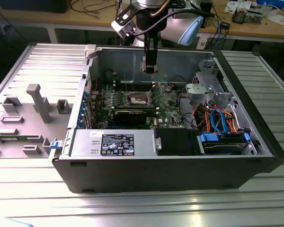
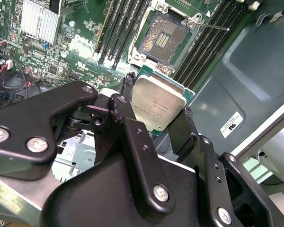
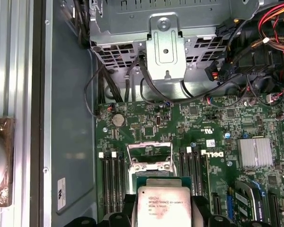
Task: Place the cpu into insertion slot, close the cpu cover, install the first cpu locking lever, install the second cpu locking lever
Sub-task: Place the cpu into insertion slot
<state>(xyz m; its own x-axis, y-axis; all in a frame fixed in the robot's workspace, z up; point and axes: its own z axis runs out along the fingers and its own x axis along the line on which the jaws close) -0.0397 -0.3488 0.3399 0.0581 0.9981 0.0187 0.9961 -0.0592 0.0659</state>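
Between the jaws, nearest in the second wrist view: the cpu [image 2: 157, 103], clamped by two opposite edges with its metal top toward the wrist, apparently to keep its underside untouched. Just beyond: the insertion slot [image 2: 162, 40], pin field bare, nothing seated. Around: green board [image 2: 85, 42]; open computer case [image 1: 180, 175] on the counter [image 1: 132, 208].

Surface [image 1: 132, 208]: ribbed silver metal, slats running across exterior view left to right, kinda shiny up front. Open PC case [image 1: 156, 172] lying flat on it, side panel off, hogging middle and exterior view's right. Just beside case, on exterior view's left: grey fixture plate [image 1: 19, 127] flat on surface, blocky uprights on top, tallest one a T-topped post [image 1: 38, 101].
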